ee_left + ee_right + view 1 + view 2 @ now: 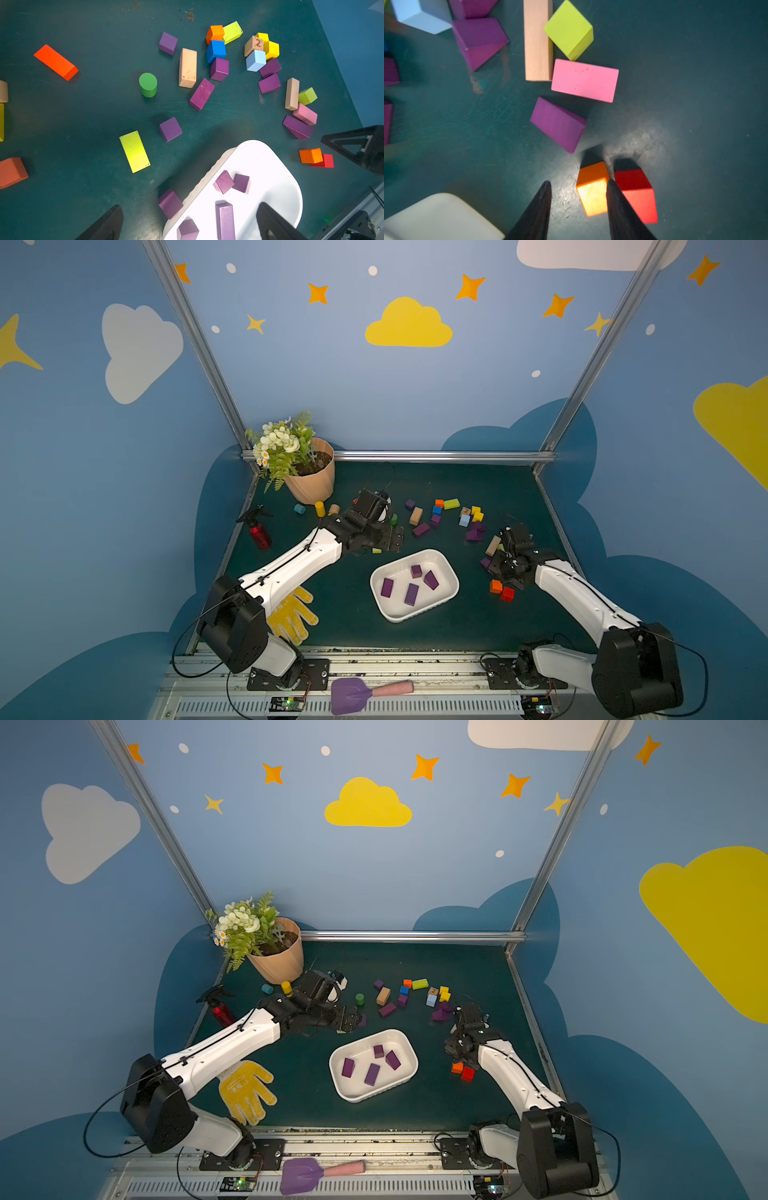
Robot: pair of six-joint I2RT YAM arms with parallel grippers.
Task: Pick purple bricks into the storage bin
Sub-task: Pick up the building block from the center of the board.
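- Four purple bricks (431, 579) lie in the storage bin (399, 570); more scatter from its 11 to 3 o'clock.
- Left jaws wide, empty; right jaws part-open, seemingly empty.
- Reaching step: right jaws must straddle the oblong brick (558, 124).

The purple bricks (411, 594) are dark purple; the storage bin (395, 572) white; the table (457, 635) deep green. The glove (293, 614) is yellow with dots; the flowerpot (311, 485) peach.

The left arm (291, 564) stretches from near left toward the middle, and the left gripper (190, 206) stands wide apart. The right arm (582, 593) bends at the right side. The right gripper (579, 182) points down, its jaws partly apart and empty.
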